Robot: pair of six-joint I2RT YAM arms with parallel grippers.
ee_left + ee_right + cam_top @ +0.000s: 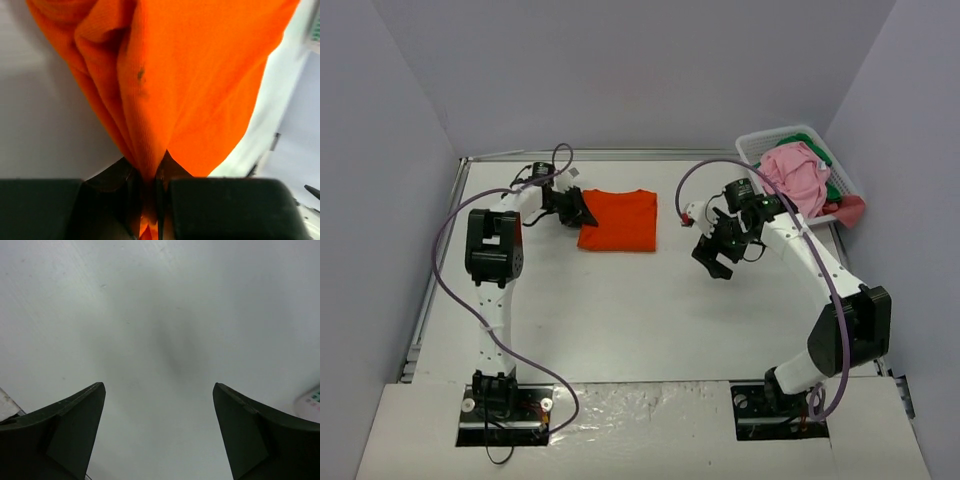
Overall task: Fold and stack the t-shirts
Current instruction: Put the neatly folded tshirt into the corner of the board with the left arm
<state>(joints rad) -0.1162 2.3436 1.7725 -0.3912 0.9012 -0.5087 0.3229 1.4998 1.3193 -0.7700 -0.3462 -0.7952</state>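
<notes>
Orange t-shirt [618,220], folded, lies flat on table [620,330] toward 12 o'clock. L gripper [573,210] pinches its 9 o'clock edge, cloth bunched btwn the jaws. R gripper [713,256] spread wide, holding nothing, at shirt's 4 o'clock. Pink t-shirt [795,175] heaped in basket [760,147], 2 o'clock corner.

left arm [492,325] and right arm [812,258]: white links, black joint blocks, a looping purple cable [437,258] behind matte black, wedge-shaped jaws.
</notes>
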